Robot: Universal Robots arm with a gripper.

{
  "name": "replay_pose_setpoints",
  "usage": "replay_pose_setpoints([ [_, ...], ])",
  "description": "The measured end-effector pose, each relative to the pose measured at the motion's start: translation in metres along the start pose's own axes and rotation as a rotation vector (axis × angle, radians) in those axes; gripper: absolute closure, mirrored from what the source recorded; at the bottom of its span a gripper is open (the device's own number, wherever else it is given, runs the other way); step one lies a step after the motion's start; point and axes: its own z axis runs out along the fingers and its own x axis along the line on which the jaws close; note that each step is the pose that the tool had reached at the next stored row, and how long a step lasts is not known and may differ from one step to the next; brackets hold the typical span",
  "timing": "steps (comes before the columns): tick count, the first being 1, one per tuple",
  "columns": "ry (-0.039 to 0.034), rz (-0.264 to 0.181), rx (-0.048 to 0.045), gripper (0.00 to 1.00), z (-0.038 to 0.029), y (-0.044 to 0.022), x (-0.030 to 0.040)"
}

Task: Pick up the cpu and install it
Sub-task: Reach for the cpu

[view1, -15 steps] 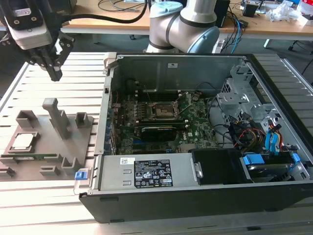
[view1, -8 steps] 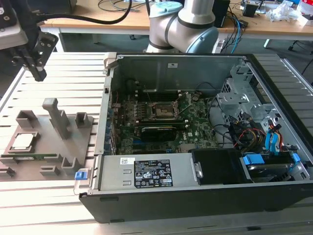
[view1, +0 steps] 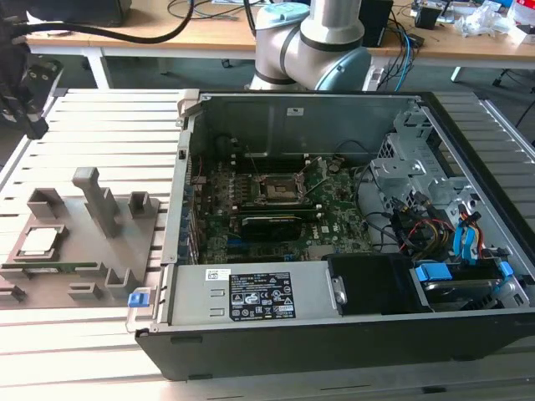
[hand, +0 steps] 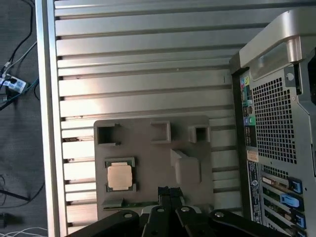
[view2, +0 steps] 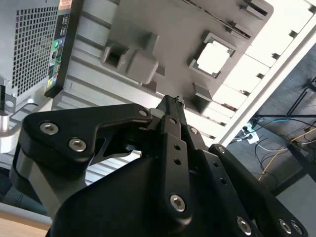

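The cpu (view1: 39, 242) is a small silvery square lying flat in a recess of a grey fixture plate (view1: 88, 251) on the slatted table, at the exterior view's left. It also shows in both wrist views, as the cpu (view2: 213, 58) and the cpu (hand: 120, 176). My gripper (view1: 32, 117) hangs high above the table's far left corner, well above and apart from the chip. In the wrist views the gripper (view2: 171, 101) and gripper (hand: 168, 190) has its black fingers pressed together with nothing between them. The dark socket (view1: 276, 189) sits on the motherboard inside the open computer case.
The open computer case (view1: 334, 317) lies to the right of the fixture plate, with cables, drive cages and a black power supply inside. Grey upright blocks (view1: 96, 196) stand on the plate near the chip. The arm's base (view1: 313, 42) rises behind the case.
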Motion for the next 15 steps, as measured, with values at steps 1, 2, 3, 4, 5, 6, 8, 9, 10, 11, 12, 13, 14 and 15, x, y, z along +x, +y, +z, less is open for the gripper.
replay_pose_setpoints([
  [1, -0.0001, 0.0, 0.0, 0.89, -0.0002, -0.0008, 0.0099],
  [2, -0.0001, 0.0, 0.0001, 0.89, -0.0004, -0.0013, 0.0174],
  [3, -0.0002, 0.0, 0.0, 0.89, -0.0005, -0.0018, 0.0247],
  [4, -0.0001, 0.0, 0.0, 0.89, -0.0007, -0.0025, 0.0326],
  [5, -0.0002, 0.0, -0.0001, 0.89, -0.0008, -0.003, 0.039],
  [6, -0.0001, 0.0, 0.0, 0.89, -0.0009, -0.0031, 0.0419],
  [8, -0.0002, 0.0, 0.0, 0.89, -0.0009, -0.0033, 0.0429],
  [9, -0.0001, 0.0, 0.0, 0.89, -0.0009, -0.0032, 0.0431],
  [10, -0.0001, 0.0, 0.0, 0.89, -0.0009, -0.0033, 0.0432],
  [11, -0.0002, 0.0, 0.0, 0.89, -0.0009, -0.0033, 0.0433],
  [12, -0.0001, 0.0, 0.0, 0.89, -0.0009, -0.0032, 0.0433],
  [13, -0.0001, 0.0, 0.0, 0.89, -0.0009, -0.0033, 0.0434],
  [14, -0.0001, 0.0, -0.0001, 0.89, -0.0009, -0.0033, 0.0434],
  [15, -0.0002, 0.0, 0.0, 0.89, -0.0009, -0.0033, 0.0434],
])
